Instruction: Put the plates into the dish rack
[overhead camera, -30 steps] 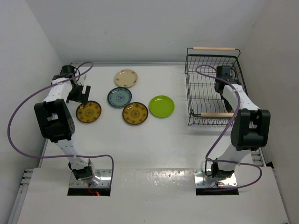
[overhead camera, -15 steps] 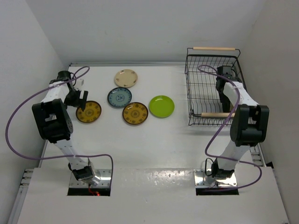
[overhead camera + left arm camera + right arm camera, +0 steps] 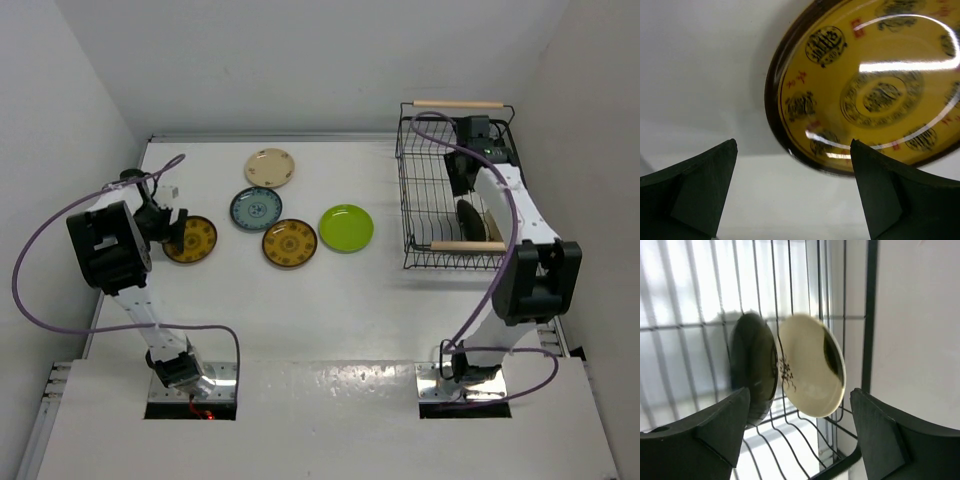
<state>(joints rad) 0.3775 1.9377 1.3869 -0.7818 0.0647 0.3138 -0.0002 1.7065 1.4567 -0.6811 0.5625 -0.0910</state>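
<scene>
Left gripper (image 3: 793, 145) is seen spread wide, nothing held, low beside the rim of a brown-and-yellow plate (image 3: 875, 90) lying near the table's left edge — contact apparently not made. Right gripper (image 3: 800, 390) is likewise spread wide, empty, inside the dish rack (image 3: 430, 190) at the far right corner — there a black plate (image 3: 752, 370) and a cream plate (image 3: 807, 370) are stood on edge, side by side.

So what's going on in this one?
Two arms are loading plates into the dish rack. The black plate and cream plate stand on edge in it. The right gripper hovers by them, fingers open and holding nothing. The left gripper, fingers open, is low at the rim of the leftmost brown-and-yellow plate, not gripping it. That plate, the beige plate, blue plate, second brown-and-yellow plate and lime green plate lie flat on the table.
</scene>
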